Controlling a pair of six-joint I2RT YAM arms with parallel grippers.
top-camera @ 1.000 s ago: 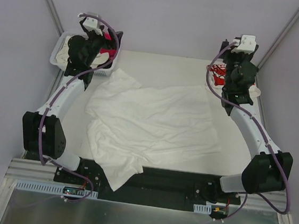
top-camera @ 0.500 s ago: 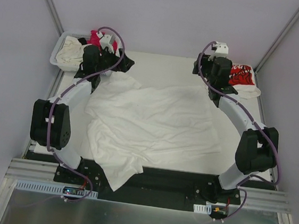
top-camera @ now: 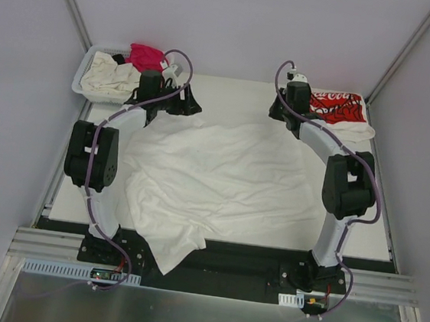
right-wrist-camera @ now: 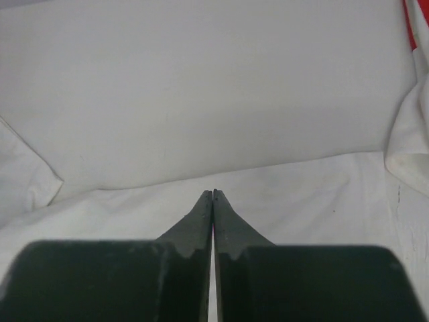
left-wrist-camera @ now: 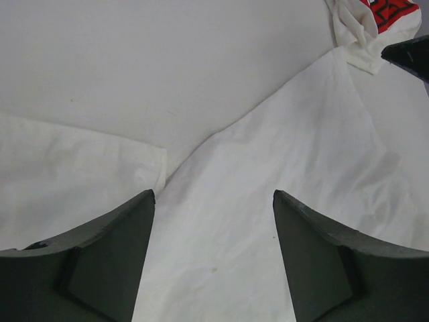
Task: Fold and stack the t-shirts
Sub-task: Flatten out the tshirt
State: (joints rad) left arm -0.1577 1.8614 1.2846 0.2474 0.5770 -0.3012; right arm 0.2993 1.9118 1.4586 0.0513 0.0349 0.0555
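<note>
**dan_k:** ok, where's everything sitting right now?

**moss:** The big white t-shirt (top-camera: 228, 182) is spread open over most of the tabletop (top-camera: 367, 215). It's pretty rumpled, and one corner droops off the near edge between the two arm bases. Both arms are reaching out to its far edge, one towards each far corner.

**dan_k:** and the pincers? got hold of it?

**moss:** The left pincer (left-wrist-camera: 213, 196) is gaping wide with nothing in it. It hangs just over the cloth on the far-left side, right where a flap that looks like a sleeve meets the body. The right pincer (right-wrist-camera: 212, 194) is pressed together, tips in the air near the far hem. I can tell from the wrist view that no cloth is nipped in there.

**dan_k:** other shirts?

**moss:** The printed t-shirt (top-camera: 342, 107), white with red lettering, lies bunched at the far-right corner of the tabletop. It's just beside the right pincer and right up against the big one's corner. The cream t-shirt (top-camera: 108, 79) and the magenta t-shirt (top-camera: 145, 55) are piled in the white basket (top-camera: 81, 84) at the far-left corner. The magenta one is at the end nearest the left pincer.
</note>
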